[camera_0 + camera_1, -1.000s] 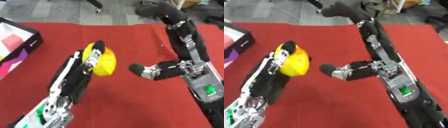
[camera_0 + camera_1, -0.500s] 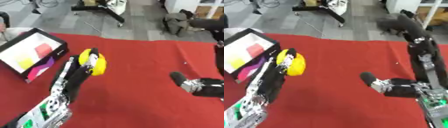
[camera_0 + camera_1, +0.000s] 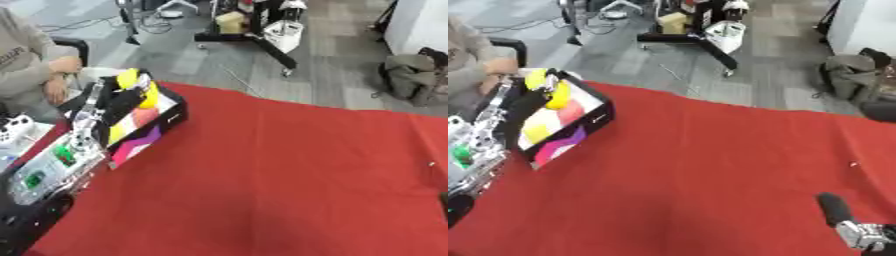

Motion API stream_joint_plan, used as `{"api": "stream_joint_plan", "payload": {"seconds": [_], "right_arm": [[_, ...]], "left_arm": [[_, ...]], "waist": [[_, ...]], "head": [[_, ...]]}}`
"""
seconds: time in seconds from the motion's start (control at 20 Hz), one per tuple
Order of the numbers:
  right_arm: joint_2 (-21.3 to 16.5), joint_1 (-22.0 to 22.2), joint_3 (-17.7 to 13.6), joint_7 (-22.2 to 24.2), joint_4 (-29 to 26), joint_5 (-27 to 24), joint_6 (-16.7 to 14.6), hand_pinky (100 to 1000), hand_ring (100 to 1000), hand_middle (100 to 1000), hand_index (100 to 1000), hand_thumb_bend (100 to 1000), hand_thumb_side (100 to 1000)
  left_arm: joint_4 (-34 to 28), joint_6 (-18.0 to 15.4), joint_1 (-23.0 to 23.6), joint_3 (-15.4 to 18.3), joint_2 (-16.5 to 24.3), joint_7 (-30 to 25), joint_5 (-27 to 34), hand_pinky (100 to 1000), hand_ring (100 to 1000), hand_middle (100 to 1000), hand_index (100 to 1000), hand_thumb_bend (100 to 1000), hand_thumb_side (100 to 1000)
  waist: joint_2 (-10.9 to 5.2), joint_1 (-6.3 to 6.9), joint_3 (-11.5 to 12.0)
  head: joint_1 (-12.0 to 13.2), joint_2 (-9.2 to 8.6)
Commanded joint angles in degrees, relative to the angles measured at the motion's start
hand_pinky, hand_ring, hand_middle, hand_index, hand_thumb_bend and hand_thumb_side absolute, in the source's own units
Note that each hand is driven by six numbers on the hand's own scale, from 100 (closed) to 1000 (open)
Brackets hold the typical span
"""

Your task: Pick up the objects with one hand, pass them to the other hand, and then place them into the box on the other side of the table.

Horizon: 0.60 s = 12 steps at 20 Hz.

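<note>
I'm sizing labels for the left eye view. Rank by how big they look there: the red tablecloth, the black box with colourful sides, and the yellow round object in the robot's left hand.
Largest to smallest:
1. Red tablecloth, which fills most of the view.
2. Black box with colourful sides.
3. Yellow round object, held over the box by the left hand; part of it is hidden by the fingers.

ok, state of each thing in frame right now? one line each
left hand: curled round the yellow object, over the box
yellow object: held above the box, not yet released
box: open, at the table's left edge, coloured items inside
right hand: low at the right edge, fingers not readable
</note>
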Motion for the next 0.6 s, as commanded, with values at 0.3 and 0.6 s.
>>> {"api": "stream_joint_plan", "payload": {"seconds": [0.3, 0.6], "right_arm": [[-0.7, 1.1, 0.0, 1.0, -1.2, 1.0, 0.2, 902, 827, 790, 1000, 240, 202], [-0.3, 2.0, 0.1, 1.9, -1.2, 1.3, 0.4, 906, 824, 783, 1000, 217, 224]], "left_arm": [[14.8, 21.2, -0.4, 6.1, 5.5, 12.5, -5.0, 894, 564, 542, 388, 100, 325], [18.6, 27.0, 0.1, 6.6, 5.7, 12.5, -9.3, 964, 751, 738, 616, 205, 484]], "waist": [[-0.93, 0.28, -1.3], [-0.65, 0.36, -2.4]], "head": [[0.5, -1.81], [0.0, -2.14]]}}
